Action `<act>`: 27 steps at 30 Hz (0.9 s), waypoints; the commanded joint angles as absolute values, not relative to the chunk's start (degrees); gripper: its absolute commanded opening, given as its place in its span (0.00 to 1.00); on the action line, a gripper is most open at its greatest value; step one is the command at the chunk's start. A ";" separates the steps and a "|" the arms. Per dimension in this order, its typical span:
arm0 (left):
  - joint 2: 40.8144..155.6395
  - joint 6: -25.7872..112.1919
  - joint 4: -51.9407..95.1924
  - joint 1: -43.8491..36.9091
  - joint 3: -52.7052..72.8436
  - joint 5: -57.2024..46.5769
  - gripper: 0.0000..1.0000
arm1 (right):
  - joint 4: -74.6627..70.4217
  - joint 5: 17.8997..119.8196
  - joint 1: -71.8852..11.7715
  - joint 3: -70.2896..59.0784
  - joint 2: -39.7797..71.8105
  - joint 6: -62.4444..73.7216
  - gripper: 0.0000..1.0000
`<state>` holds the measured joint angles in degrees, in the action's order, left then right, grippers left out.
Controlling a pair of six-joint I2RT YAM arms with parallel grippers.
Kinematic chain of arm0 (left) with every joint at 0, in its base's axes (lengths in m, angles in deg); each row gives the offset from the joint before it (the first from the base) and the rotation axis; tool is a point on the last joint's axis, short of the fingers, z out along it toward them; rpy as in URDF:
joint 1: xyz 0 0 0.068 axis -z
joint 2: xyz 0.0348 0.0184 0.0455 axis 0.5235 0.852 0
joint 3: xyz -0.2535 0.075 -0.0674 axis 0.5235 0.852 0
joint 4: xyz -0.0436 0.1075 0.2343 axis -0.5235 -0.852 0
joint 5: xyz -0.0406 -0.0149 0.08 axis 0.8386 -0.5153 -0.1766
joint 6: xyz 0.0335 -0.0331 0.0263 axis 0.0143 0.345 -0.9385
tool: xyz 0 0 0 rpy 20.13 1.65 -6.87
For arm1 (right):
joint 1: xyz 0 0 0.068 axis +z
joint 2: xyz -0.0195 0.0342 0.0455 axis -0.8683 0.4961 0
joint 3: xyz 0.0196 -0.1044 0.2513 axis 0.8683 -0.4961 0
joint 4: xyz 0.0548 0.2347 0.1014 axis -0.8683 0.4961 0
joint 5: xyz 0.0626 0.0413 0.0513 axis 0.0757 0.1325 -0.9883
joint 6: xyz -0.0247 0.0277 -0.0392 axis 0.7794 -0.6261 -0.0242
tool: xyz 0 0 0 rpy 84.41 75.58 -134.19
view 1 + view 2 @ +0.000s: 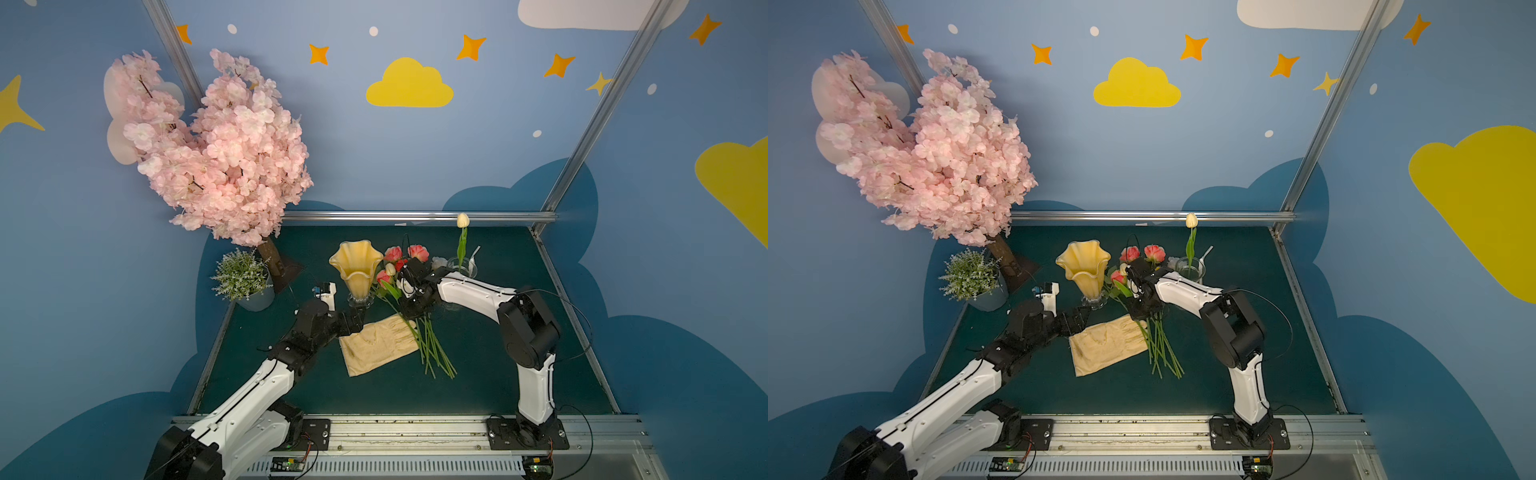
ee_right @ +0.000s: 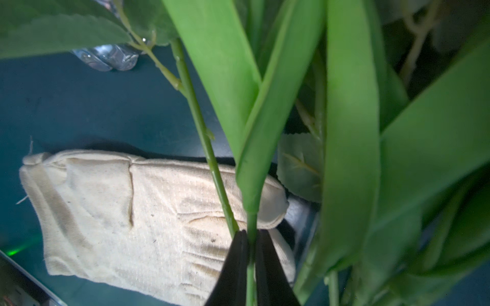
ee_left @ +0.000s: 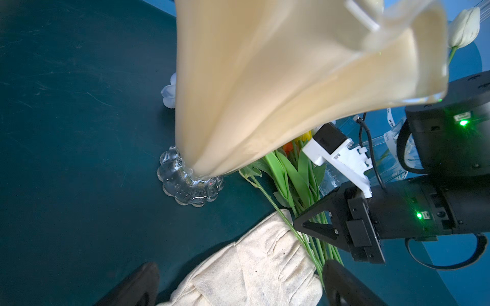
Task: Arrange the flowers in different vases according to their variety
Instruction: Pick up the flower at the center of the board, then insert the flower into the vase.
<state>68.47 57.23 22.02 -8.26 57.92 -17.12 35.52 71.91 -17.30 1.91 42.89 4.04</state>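
Starting with your left jaws: they stand wide open and empty, low over the bench [image 1: 498, 374]. The cream glove [image 1: 376, 345] lies just below them, and the amber vase [image 1: 356, 266] stands upright just ahead of their tips. Next, your right jaws are closed on one thin tulip stem [image 2: 251, 225] in the bundle of flowers [image 1: 432, 345]. Its long axis runs out ahead of the tips, with blade leaves sheathing it just beyond. A rose stem [image 2: 204, 132] appears to touch the outside of one jaw, so I judge it may drag along when you lift. Furthest right is the clear vase [image 1: 465, 268], with a cream tulip [image 1: 463, 220] standing in it. It sits beyond those jaws and to their right, nearer the right arm.
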 commanded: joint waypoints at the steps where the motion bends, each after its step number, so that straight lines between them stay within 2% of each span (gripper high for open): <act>1: 68.63 56.52 22.27 -8.18 58.39 -16.92 0.99 | 36.68 73.39 -16.96 2.68 41.38 4.28 0.00; 6: 68.47 56.65 22.36 -8.12 58.43 -16.84 0.99 | 34.18 75.38 -16.77 -0.33 34.38 4.17 0.00; 16: 68.26 56.59 22.88 -8.15 58.79 -16.37 0.99 | 20.68 78.58 -17.08 -11.45 12.90 4.85 0.00; 22: 70.14 55.15 25.49 -7.63 58.66 -11.29 0.99 | 13.38 91.94 -17.76 -16.56 0.61 6.50 0.00; 27: 72.72 53.85 26.30 -5.20 57.54 -10.73 0.99 | 5.96 96.87 -21.11 -19.57 -8.08 11.42 0.00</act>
<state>71.66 55.70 24.71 -6.34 58.55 -12.42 13.11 91.03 -19.33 -19.09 -4.56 7.91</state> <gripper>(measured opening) 0.992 0.054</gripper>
